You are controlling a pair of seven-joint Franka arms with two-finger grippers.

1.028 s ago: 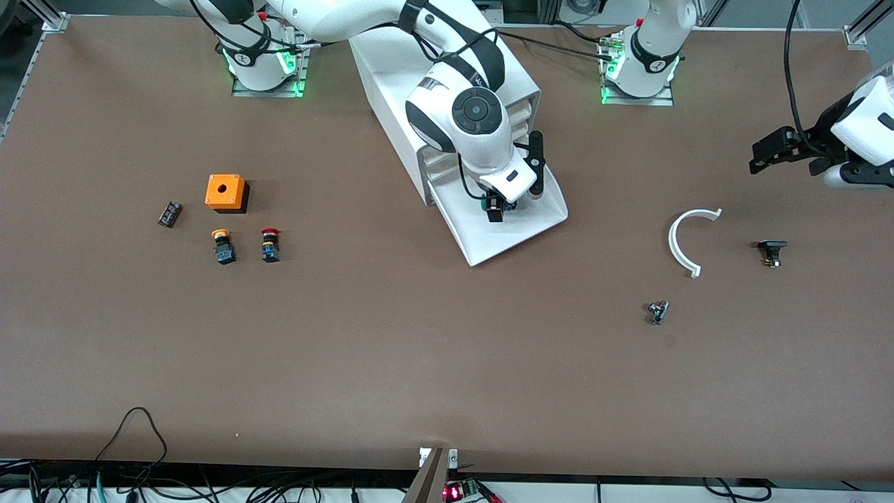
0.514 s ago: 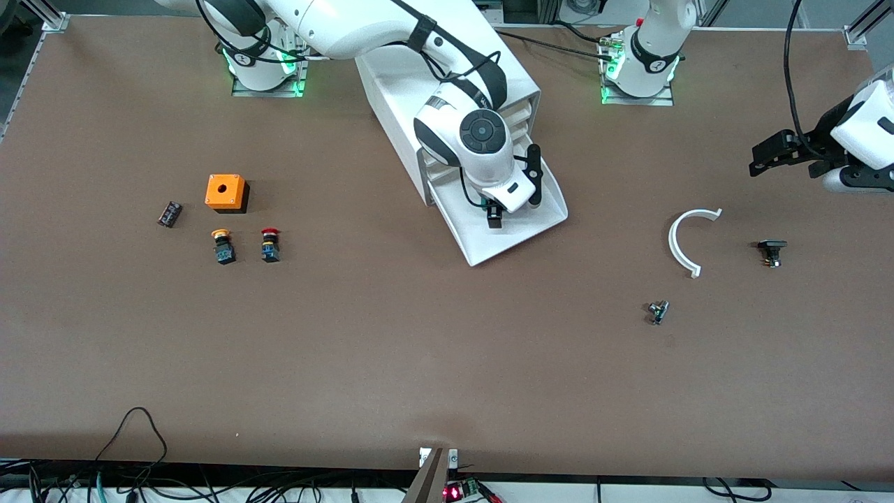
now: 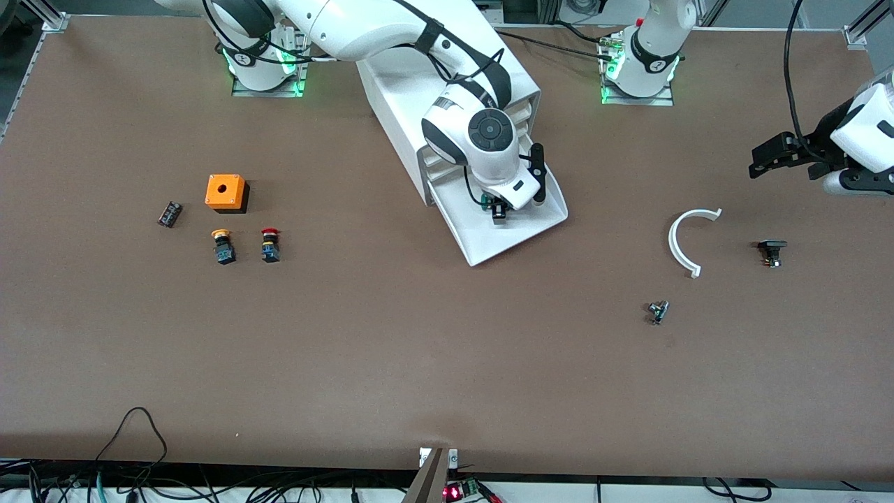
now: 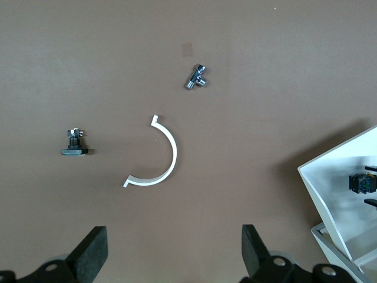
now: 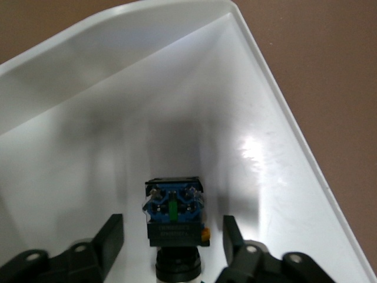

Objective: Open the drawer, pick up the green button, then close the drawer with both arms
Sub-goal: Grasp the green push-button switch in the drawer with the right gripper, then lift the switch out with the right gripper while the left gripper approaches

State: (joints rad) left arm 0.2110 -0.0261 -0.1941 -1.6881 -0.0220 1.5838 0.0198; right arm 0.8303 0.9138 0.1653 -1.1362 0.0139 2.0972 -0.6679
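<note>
Across the brown table (image 3: 391, 363), the biggest thing is the white box cabinet (image 3: 412, 105), standing between the two arm bases. A drawer above its lowest one (image 3: 517, 234) is pulled out toward the front camera as a shallow white tray; the two drawers above it are pushed in.

From its base at its own end of the table, the right arm (image 3: 363, 31) reaches over the cabinet and down into the open drawer. The right gripper (image 5: 174, 236) sits low in the tray with one finger on each side of the button (image 5: 174, 212). The fingers (image 5: 109, 239) stand apart from the button's body with a gap showing on both sides, so they bracket it without gripping it.

The left arm (image 3: 862, 133) waits at its end of the table, and the left gripper (image 4: 171, 259) hangs fully spread and empty above bare tabletop near a white curved piece (image 3: 681, 241).

The button lies on its side on the drawer floor, near the middle of the tray. Its long axis runs mostly across the drawer: the black-and-blue contact end points toward the drawer's side wall nearer the left arm, and the dark round cap end points back toward the wrist. A green mark shows at the centre of the blue end; the cap's colour cannot be told from here.

Toward the right arm's end lie an orange box (image 3: 225, 192), a yellow-capped button (image 3: 223, 247) and a red-capped button (image 3: 270, 244).
</note>
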